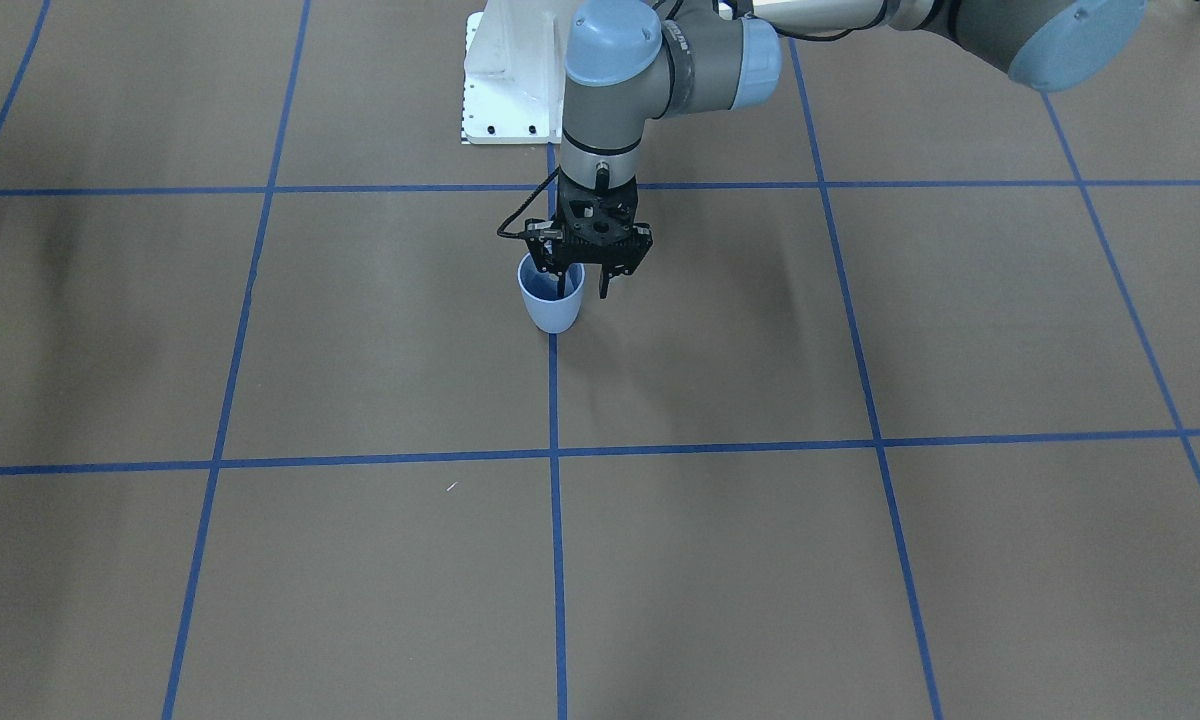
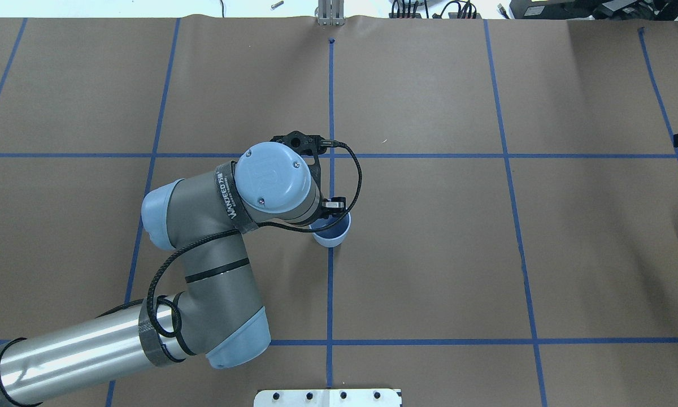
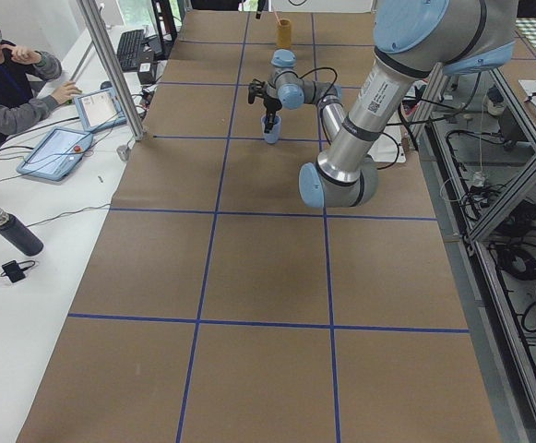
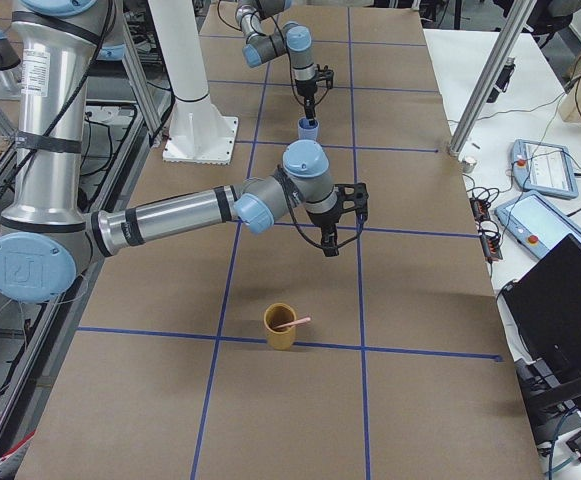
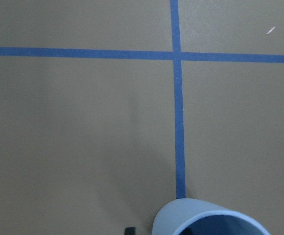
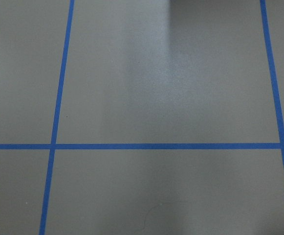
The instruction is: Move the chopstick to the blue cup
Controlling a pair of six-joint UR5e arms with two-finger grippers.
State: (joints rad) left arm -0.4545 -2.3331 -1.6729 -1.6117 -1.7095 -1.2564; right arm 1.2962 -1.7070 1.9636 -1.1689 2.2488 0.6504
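Note:
The blue cup [image 1: 550,305] stands upright on a blue tape line at the table's middle; it also shows in the overhead view [image 2: 334,236] and the left wrist view [image 5: 181,220]. My left gripper [image 1: 583,285] hangs straight down over its rim, jaws apart. A thin dark shape reaches from it into the cup; it is a finger. A pink chopstick [image 4: 295,323] leans in an orange cup [image 4: 280,328]. My right gripper [image 4: 330,248] hovers above bare table between the two cups; I cannot tell whether it is open or shut.
The table is brown paper with a blue tape grid. The robot's white base plate [image 1: 505,90] sits behind the blue cup. The left arm's elbow [image 2: 214,305] hangs over the near left of the table. An operator [image 3: 9,83] sits at a side desk with tablets.

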